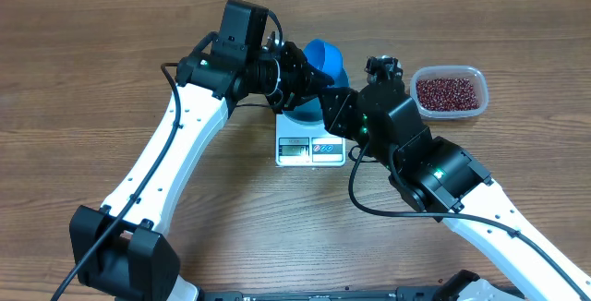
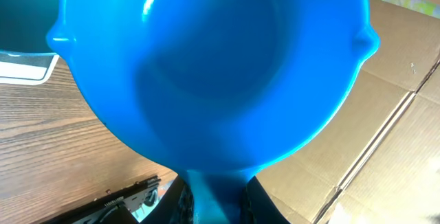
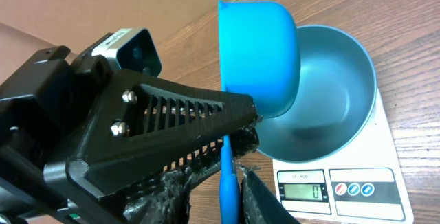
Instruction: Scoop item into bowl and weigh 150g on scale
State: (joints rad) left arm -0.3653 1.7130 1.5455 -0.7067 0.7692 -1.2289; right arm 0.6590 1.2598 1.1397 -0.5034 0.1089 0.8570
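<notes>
Scoop [image 2: 213, 66], empty, pinched by the left gripper [image 2: 214, 200]. The right gripper [image 3: 230, 196] flanks its handle, grip unclear. Bowl [image 3: 344, 93] on scale [image 3: 323, 172] empty. Beans [image 1: 449, 92] lie at the scale's two o'clock. Scooping and weighing remain.

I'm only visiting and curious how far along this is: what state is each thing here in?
scale: switched on, display reads 0.
bowl: empty, sitting on the scale.
scoop: empty, tipped sideways, handle held in the left gripper.
tub: open, holding beans.
right gripper: at the scoop's handle; open or shut unclear.
</notes>
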